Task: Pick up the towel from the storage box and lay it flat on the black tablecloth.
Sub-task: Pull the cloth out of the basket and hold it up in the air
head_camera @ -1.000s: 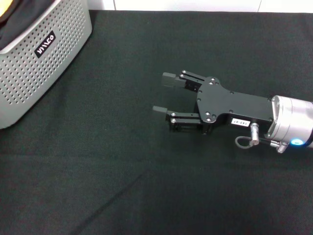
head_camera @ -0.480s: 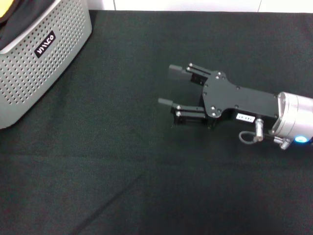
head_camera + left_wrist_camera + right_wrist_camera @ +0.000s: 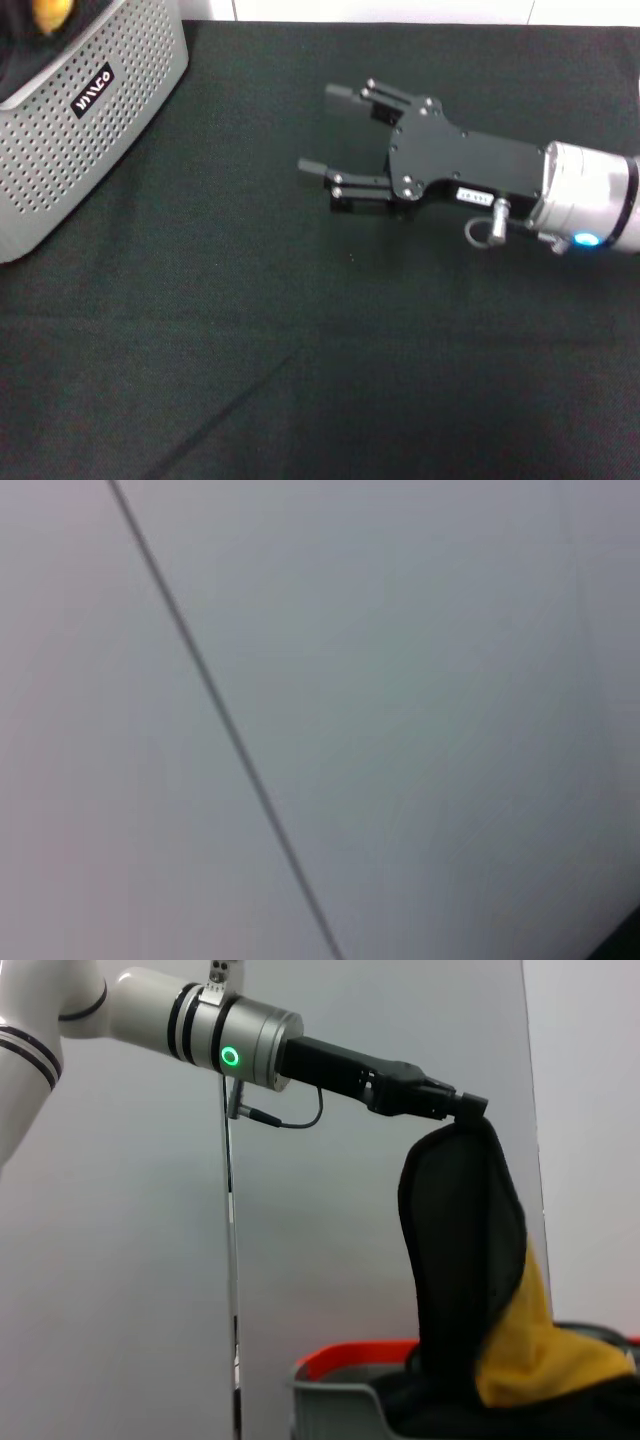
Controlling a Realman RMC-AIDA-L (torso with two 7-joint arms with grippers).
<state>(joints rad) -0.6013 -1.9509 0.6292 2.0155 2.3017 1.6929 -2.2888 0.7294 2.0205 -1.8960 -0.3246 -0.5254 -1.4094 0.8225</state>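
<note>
The storage box [image 3: 70,150] stands at the table's far left corner; its grey rim [image 3: 335,1398] also shows in the right wrist view. High above the box, my left gripper [image 3: 466,1106] is shut on the top corner of the towel [image 3: 460,1260]. The towel hangs down with its dark face outward and its yellow face showing low down. In the head view only a yellow bit of the towel [image 3: 50,12] shows, at the top left edge. My right gripper [image 3: 325,130] is open and empty above the black tablecloth [image 3: 300,330], right of the box.
Rumpled black fabric [image 3: 440,1415] lies in the box under the towel. The box carries a small black label [image 3: 92,88]. An orange-red edge [image 3: 350,1352] shows behind the box. A pale wall [image 3: 400,680] fills the left wrist view.
My right gripper has moved toward the far side and left, closer to the box, still open. The yellow patch at the top left has shifted and grown.
</note>
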